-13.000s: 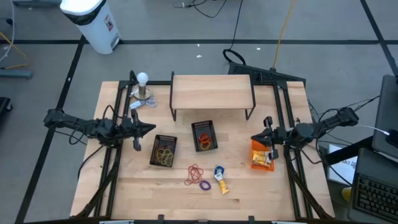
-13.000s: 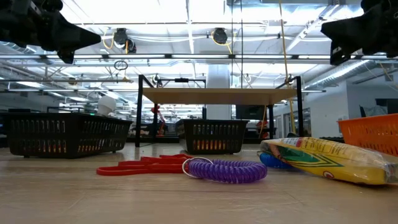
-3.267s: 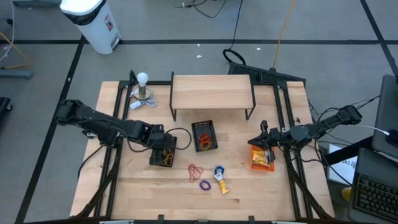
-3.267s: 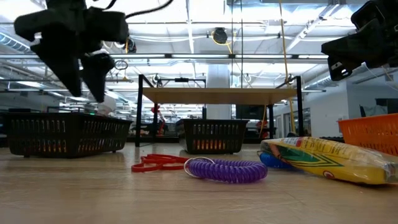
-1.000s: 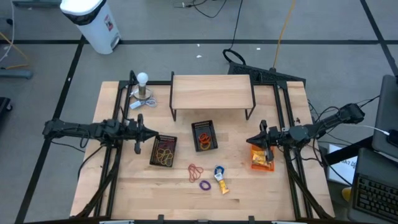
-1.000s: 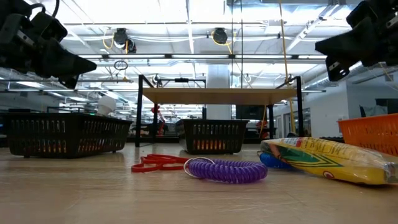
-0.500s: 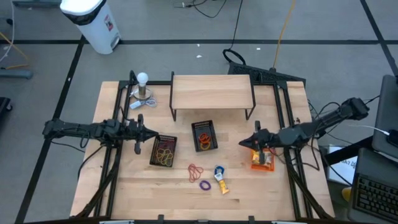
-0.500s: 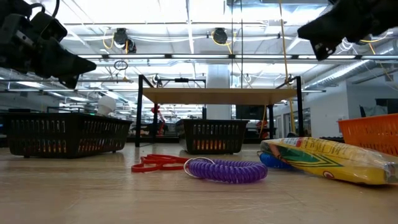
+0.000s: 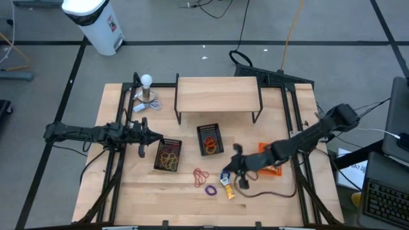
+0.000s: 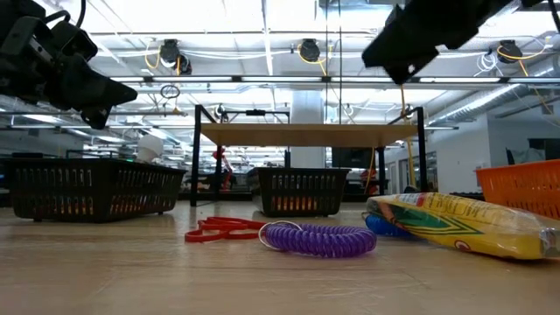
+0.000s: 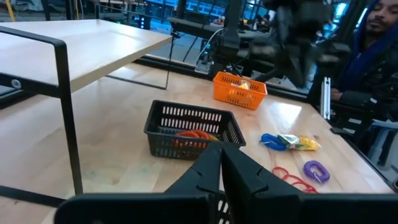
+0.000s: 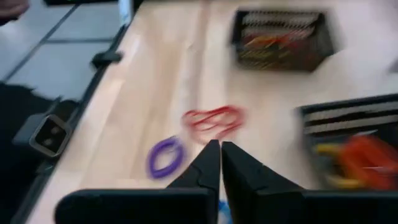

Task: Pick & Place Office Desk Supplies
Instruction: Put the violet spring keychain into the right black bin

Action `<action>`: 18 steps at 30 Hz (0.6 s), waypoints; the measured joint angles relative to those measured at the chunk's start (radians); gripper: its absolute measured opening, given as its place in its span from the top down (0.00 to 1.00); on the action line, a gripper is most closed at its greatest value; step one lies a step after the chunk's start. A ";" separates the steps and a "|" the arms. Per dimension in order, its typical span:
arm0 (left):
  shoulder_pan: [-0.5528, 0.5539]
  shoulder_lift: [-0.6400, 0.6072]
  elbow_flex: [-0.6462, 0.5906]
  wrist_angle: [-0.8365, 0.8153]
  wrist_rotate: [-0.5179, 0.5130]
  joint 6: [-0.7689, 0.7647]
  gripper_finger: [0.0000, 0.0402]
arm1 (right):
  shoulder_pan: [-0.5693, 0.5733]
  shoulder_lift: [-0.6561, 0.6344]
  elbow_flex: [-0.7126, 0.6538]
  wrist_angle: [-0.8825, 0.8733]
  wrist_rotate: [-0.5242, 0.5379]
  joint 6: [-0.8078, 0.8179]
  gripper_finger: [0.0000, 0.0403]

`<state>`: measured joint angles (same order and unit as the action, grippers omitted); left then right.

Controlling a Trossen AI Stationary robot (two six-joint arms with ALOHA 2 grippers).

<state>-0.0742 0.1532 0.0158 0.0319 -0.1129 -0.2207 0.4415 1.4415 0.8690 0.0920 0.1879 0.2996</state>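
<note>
On the pale wooden counter [image 9: 134, 191] the loose supplies lie near the front edge: a tangle of thin red rubber bands [image 9: 200, 177], a purple coiled band [image 9: 211, 189] just beside it, and a yellow packet with blue-and-white marks [image 9: 226, 184] to the right of both. Two black mesh trays stand behind them, the left black mesh tray [image 9: 168, 154] holding yellow and orange bands, the middle black mesh tray [image 9: 210, 140] holding red and orange ones. An orange mesh basket [image 9: 269, 148] sits to the right, partly covered by the arm. The right gripper [image 9: 238, 172] is stretched across the counter and hangs over the blue coil at the back end of the yellow packet; in its wrist view the jaws are seen pressed together with nothing between them, the red bands and the purple coil lying ahead. The left gripper [image 9: 155, 133] is parked at the left edge beside the left tray, its jaws likewise closed and empty. The step in hand is judged to be the reach toward the next loose item, no grasp being made yet. For the next move the right jaws would have to be opened, lowered over the packet or a band, and closed low against the wood, since the bands lie flat and thin and could easily be missed.
</note>
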 joint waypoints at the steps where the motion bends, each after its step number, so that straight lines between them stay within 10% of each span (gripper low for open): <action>1: 0.000 0.000 0.000 0.000 0.000 0.000 0.97 | 0.005 0.038 0.021 -0.001 -0.026 0.013 0.93; 10: 0.000 0.000 0.000 0.000 -0.001 -0.003 0.98 | 0.105 0.326 0.200 -0.006 -0.047 -0.090 0.54; 18: 0.000 0.000 0.000 0.000 -0.001 -0.029 0.96 | 0.137 0.484 0.356 -0.052 -0.033 -0.154 0.52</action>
<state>-0.0742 0.1532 0.0154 0.0320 -0.1143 -0.2494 0.5790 1.9255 1.2249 0.0405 0.1554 0.1453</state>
